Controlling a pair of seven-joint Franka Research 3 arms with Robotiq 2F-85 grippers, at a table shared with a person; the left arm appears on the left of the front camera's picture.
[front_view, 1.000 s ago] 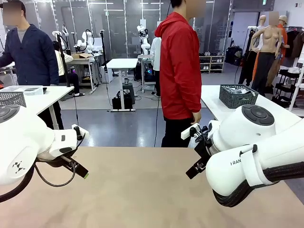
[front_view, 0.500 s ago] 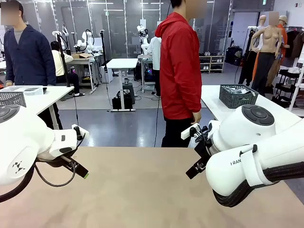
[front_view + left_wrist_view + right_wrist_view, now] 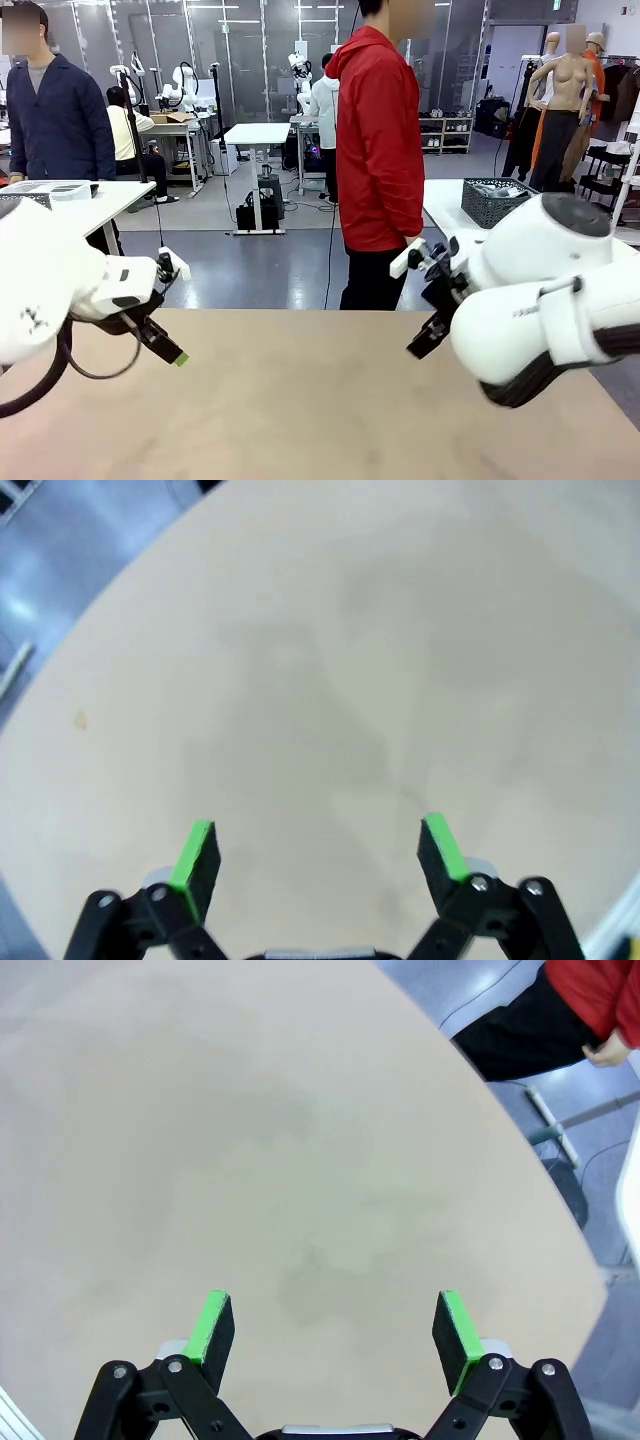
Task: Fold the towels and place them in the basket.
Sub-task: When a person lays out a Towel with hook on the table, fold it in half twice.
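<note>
Left fingers (image 3: 195,862) and right fingers (image 3: 212,1328) wide apart over tan tabletop (image 3: 300,400), person (image 3: 380,150) beyond its far edge.

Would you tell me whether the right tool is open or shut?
Open: the right tool has its green pads spread wide apart above the table, with nothing between them.

Jaws wide apart over tan tbl (image 3: 250,1140); person's hand (image 3: 612,1052) & red sleeve (image 3: 600,990) top-R corner, past tbl edge.
</note>
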